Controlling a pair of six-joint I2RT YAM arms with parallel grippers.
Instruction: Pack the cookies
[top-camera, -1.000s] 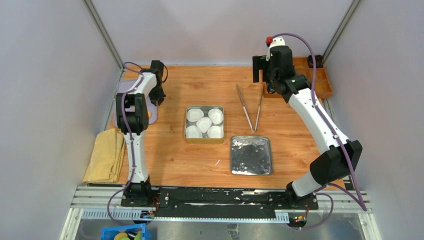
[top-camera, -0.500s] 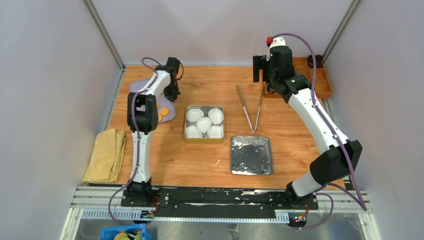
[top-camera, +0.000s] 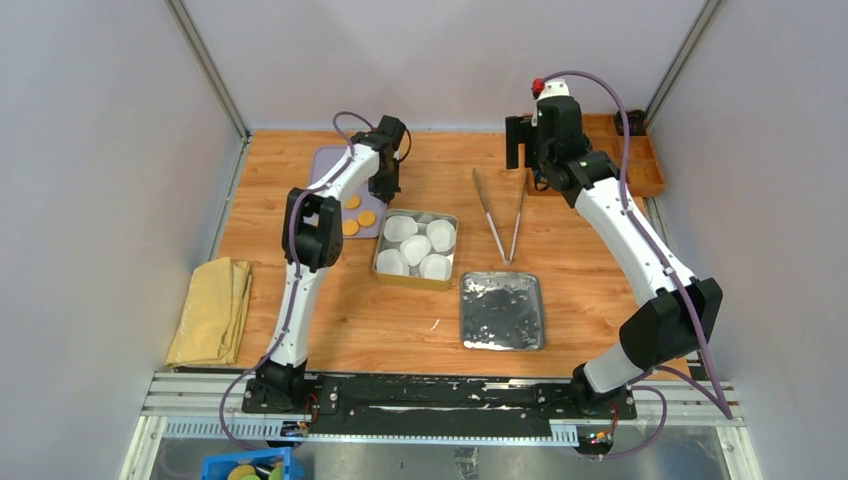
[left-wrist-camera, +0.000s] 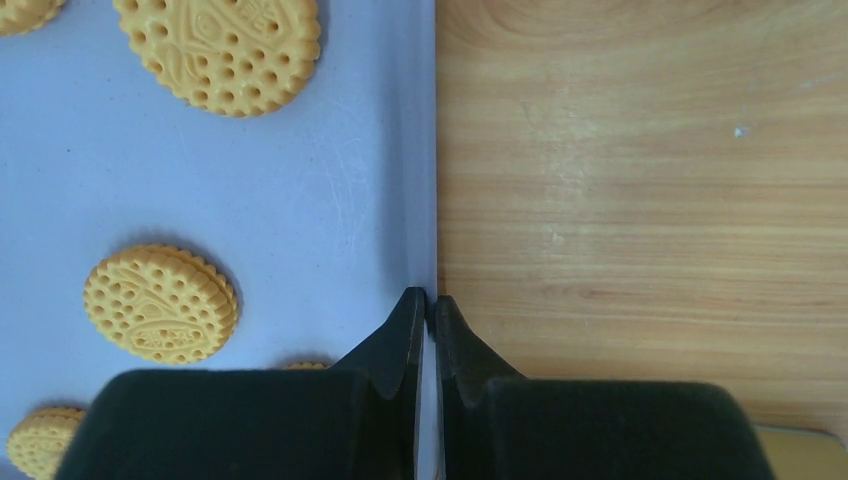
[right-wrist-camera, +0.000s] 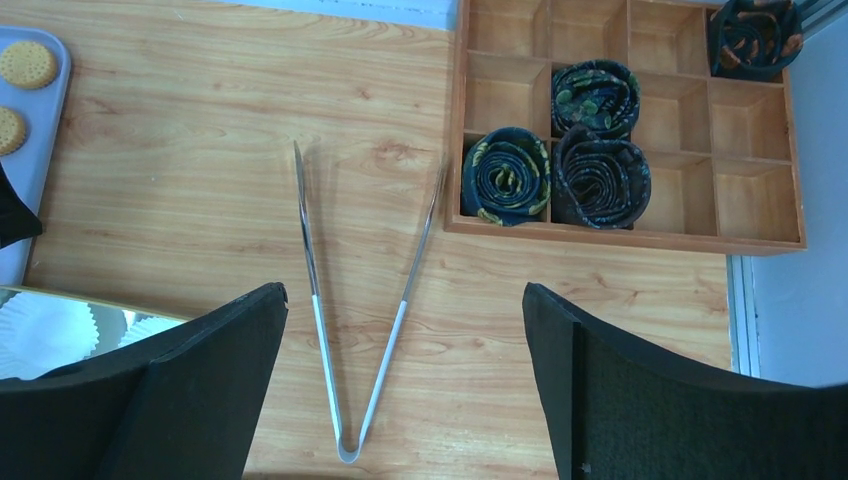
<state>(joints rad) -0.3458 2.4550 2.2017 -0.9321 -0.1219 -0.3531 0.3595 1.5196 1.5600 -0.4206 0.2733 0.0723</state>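
Left wrist view: the left hand (left-wrist-camera: 427, 300) is clenched on the edge of a flat pale lilac tray (left-wrist-camera: 300, 190), which lies on the wooden worktop (left-wrist-camera: 640, 200). Round yellow-orange cookies (left-wrist-camera: 160, 303) with a pressed pattern lie on this tray, apart from each other. From above, the tray is just beside a square metal tin (top-camera: 412, 286) that holds white paper cups (top-camera: 415, 245). The right hand (right-wrist-camera: 403, 295) is released wide and grasps nothing, above long metal tongs (right-wrist-camera: 310, 260).

- You have bright, even, diffuse light in every view; shadows are faint, soft.
- The steel tray (top-camera: 502, 311) gives you patchy glare.
- Close up, the cookies (left-wrist-camera: 160, 303) are sharp, embossing readable; thin shadows beneath.
- Overhead view is crisp too.
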